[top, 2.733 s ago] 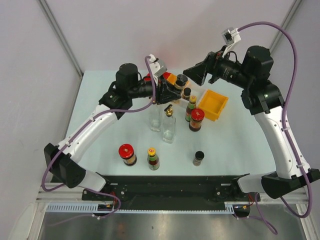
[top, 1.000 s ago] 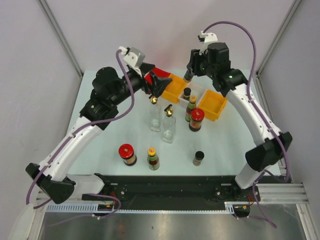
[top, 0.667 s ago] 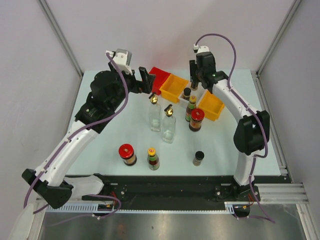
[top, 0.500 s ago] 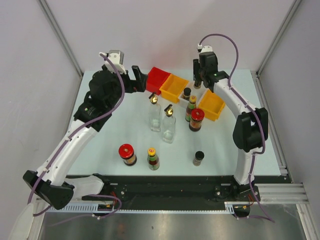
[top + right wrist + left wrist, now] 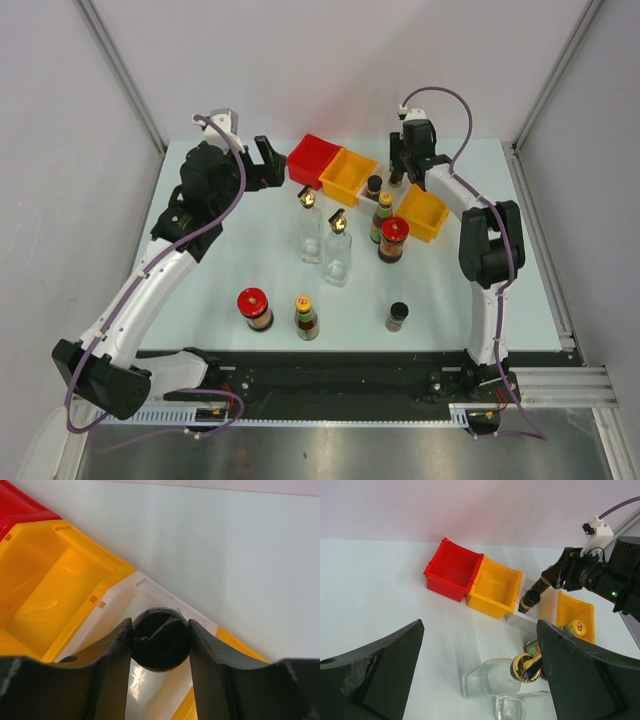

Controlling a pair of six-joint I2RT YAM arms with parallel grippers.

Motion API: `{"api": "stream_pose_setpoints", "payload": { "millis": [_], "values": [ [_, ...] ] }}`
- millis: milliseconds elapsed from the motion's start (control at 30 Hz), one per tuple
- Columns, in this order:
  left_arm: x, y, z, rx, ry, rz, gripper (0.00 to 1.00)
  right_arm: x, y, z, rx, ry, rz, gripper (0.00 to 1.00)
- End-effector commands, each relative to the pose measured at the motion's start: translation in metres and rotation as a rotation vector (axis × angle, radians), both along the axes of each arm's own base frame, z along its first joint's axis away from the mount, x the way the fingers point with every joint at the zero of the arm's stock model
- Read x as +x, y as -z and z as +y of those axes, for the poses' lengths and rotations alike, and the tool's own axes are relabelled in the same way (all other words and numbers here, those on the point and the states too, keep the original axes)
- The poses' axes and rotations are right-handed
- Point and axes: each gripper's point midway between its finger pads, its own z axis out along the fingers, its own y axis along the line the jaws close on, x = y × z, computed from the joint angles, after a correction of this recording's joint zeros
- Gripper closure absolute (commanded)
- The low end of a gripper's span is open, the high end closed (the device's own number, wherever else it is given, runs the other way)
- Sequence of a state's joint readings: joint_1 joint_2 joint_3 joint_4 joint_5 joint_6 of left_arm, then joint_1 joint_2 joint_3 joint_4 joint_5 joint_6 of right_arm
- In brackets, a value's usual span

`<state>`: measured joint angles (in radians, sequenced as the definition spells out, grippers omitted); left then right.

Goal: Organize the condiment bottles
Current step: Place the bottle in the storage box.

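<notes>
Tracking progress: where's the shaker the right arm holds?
Right wrist view: the black-capped shaker, in the right end effector, hangs over the white bin between orange bins.

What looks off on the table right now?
Nothing serious. The bottles on the table all stand upright, with no spill. The only oddity is a grey scuffed patch on one finger of the left gripper.
</notes>
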<state>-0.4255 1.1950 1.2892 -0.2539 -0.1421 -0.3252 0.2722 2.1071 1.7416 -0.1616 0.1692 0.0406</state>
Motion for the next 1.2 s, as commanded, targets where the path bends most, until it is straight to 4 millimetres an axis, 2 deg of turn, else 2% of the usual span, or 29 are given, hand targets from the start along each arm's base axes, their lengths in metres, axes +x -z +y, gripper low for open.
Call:
{"api": "stream_pose_setpoints", "payload": {
  "millis": [0,133,167,500,700,733,767,867,900,1067,1167],
  "values": [
    [0.000,-0.011,0.000,-0.062,0.022,-0.041,0.00,0.022,-0.011,0.014,0.029,-0.058,-0.105,1.00],
    [0.004,-0.006,0.001,-0.067,0.025,-0.031,0.00,0.026,0.006,0.016,0.020,-0.066,-0.088,1.00],
    [0.005,-0.007,0.002,-0.074,0.024,-0.032,0.00,0.030,0.001,0.018,0.023,-0.066,-0.116,1.00],
    [0.009,0.002,0.008,-0.083,0.024,-0.013,0.00,0.033,0.024,0.028,-0.070,-0.089,-0.112,1.00],
    [0.009,0.005,0.012,-0.084,0.017,-0.013,0.00,0.031,0.028,0.032,-0.118,-0.075,-0.115,0.99],
    [0.009,0.005,0.013,-0.084,0.016,-0.013,0.00,0.031,0.027,0.032,-0.123,-0.066,-0.117,0.94],
    [0.008,0.005,0.013,-0.084,0.017,-0.014,0.00,0.030,0.026,0.032,-0.125,-0.064,-0.118,0.84],
    [0.009,0.007,0.014,-0.084,0.015,-0.008,0.00,0.030,0.019,0.033,-0.121,-0.056,-0.130,0.63],
    [0.009,0.007,0.014,-0.086,0.017,-0.009,0.00,0.030,0.017,0.032,-0.120,-0.049,-0.132,0.59],
    [0.009,0.008,0.016,-0.089,0.015,-0.007,0.00,0.031,0.006,0.031,-0.113,-0.032,-0.154,0.47],
    [0.009,0.009,0.016,-0.089,0.013,-0.005,0.00,0.032,-0.002,0.030,-0.100,-0.022,-0.168,0.46]
  ]
}}
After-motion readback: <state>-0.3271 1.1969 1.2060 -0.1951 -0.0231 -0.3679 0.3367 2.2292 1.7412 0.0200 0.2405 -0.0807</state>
